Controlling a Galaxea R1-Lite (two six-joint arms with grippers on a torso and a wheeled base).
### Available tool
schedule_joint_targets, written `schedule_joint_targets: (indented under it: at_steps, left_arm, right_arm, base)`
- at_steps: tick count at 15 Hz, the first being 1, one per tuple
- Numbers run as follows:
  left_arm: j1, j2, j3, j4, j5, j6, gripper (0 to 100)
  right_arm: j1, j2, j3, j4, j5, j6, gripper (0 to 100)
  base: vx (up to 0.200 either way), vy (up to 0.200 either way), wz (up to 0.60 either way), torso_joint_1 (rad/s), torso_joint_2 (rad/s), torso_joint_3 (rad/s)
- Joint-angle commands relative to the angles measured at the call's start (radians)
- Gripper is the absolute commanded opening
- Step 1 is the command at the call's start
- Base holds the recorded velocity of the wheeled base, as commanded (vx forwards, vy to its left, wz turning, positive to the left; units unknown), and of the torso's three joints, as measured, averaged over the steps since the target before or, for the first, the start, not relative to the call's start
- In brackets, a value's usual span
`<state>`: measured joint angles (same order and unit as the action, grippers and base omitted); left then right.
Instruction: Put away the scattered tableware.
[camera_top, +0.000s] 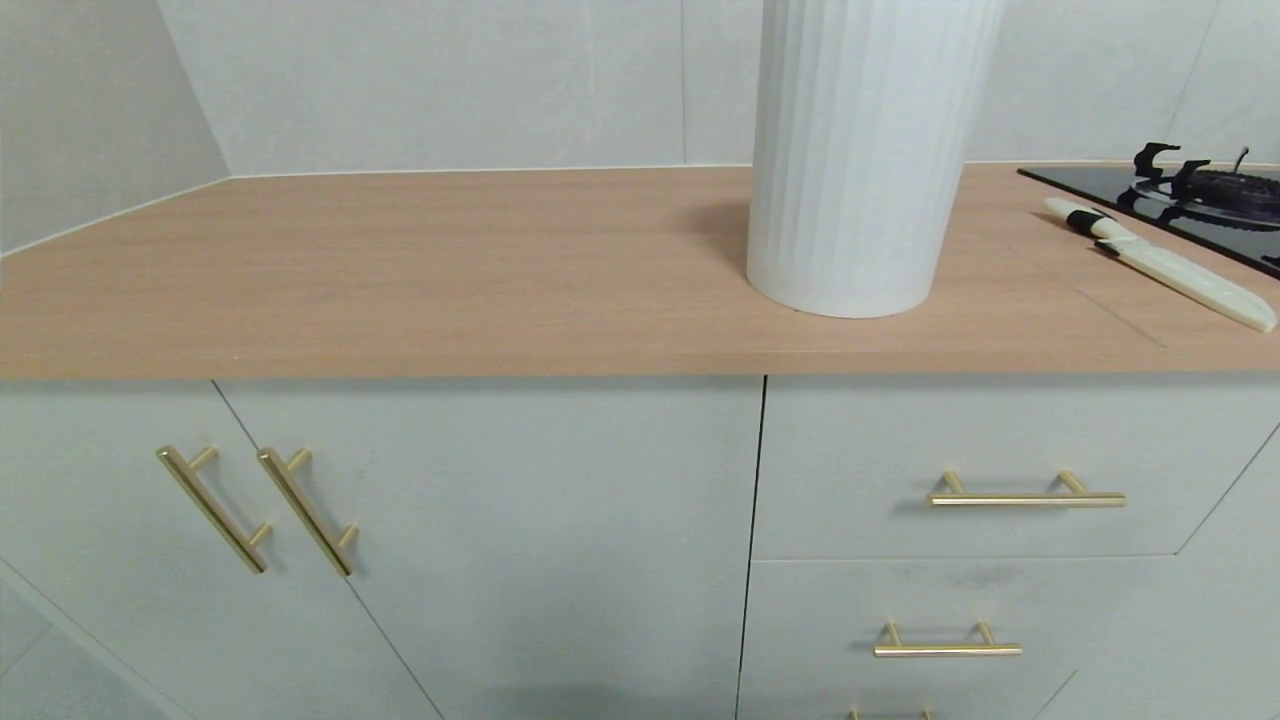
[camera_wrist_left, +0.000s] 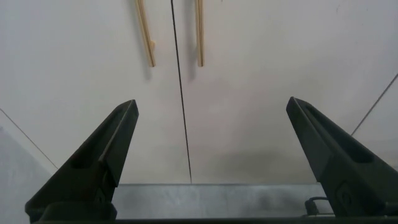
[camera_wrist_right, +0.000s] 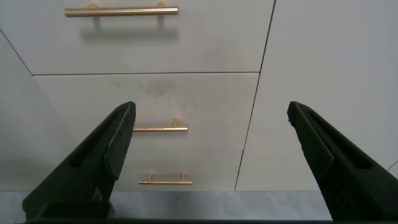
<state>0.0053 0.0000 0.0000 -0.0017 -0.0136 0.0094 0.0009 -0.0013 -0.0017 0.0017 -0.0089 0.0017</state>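
A knife (camera_top: 1160, 262) with a cream blade and a cream handle with a black band lies on the wooden countertop (camera_top: 450, 270) at the far right, beside the hob. A tall white ribbed container (camera_top: 860, 170) stands on the counter right of centre. My left gripper (camera_wrist_left: 211, 102) is open with nothing between its fingers, facing two pale cabinet doors with gold handles (camera_wrist_left: 146, 31). My right gripper (camera_wrist_right: 211, 106) is also open and holds nothing, facing the stacked drawers with gold bar handles (camera_wrist_right: 160, 129).
A black glass hob (camera_top: 1190, 200) with a burner grate sits at the counter's back right corner. Below the counter are two doors with slanted handles (camera_top: 305, 510) on the left and drawers (camera_top: 1027, 497) on the right, all closed. Tiled walls close the back and left.
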Motion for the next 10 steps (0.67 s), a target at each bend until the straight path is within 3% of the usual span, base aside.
schedule_joint_targets:
  at_steps: [1,6,10]
  left_arm:
    - [0.001,0.000,0.000,0.000,0.000,0.000,100]
    - [0.001,0.000,0.000,0.000,0.000,0.000,100]
    - [0.001,0.000,0.000,0.000,0.000,0.000,100]
  right_arm:
    - [0.001,0.001,0.000,0.000,0.000,0.000,100]
    - [0.001,0.001,0.000,0.000,0.000,0.000,100]
    - [0.001,0.001,0.000,0.000,0.000,0.000,100]
  base:
    - [0.000,-0.200,0.00,-0.002,0.00,0.002]
    - [0.000,-0.200,0.00,0.000,0.01,0.001]
    - [0.000,0.000,0.00,0.000,0.00,0.000]
